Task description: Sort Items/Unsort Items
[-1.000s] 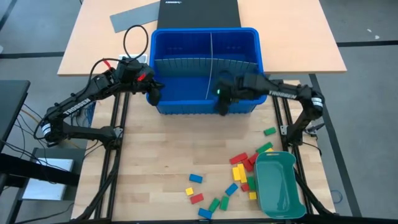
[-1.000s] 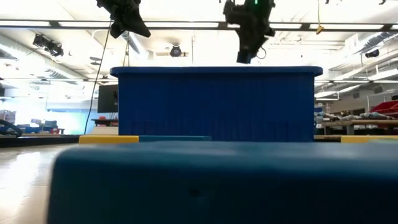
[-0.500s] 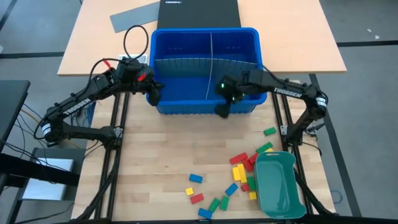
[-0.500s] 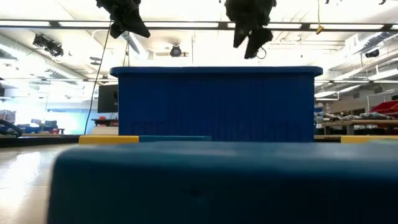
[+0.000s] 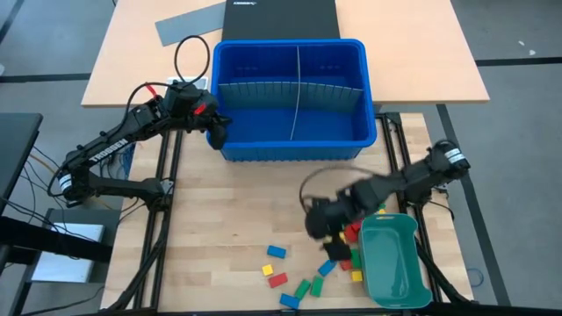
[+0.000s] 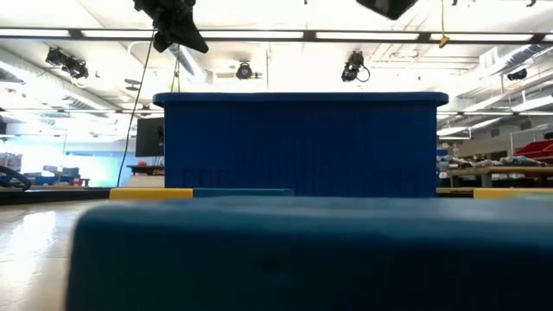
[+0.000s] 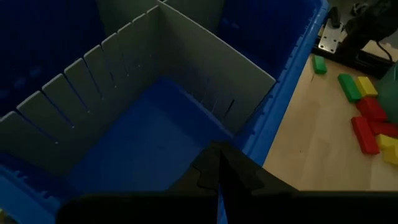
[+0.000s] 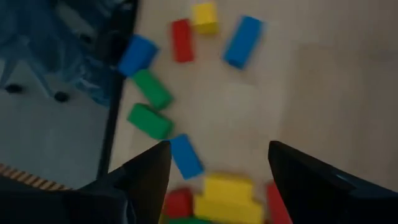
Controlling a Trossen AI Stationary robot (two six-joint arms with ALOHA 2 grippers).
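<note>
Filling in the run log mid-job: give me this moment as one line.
right gripper: open, above loose blocks beside teal tray | left gripper: shut, at blue bin left rim | bin compartments: no blocks seen

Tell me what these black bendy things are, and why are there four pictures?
They are two robot arms, each ending in a two-finger pincer. One camera looks straight down on the table, one sits low at table height, and one rides on each arm's wrist.

On the wooden table stands a big blue bin with grey dividers inside. Near it lie little toy blocks in red, yellow, green and blue, beside a green tray.

The left pincer is shut and waits at the bin's left edge, holding nothing. The right pincer is open over the blocks; its wrist camera shows its two dark fingers apart with nothing between them.
</note>
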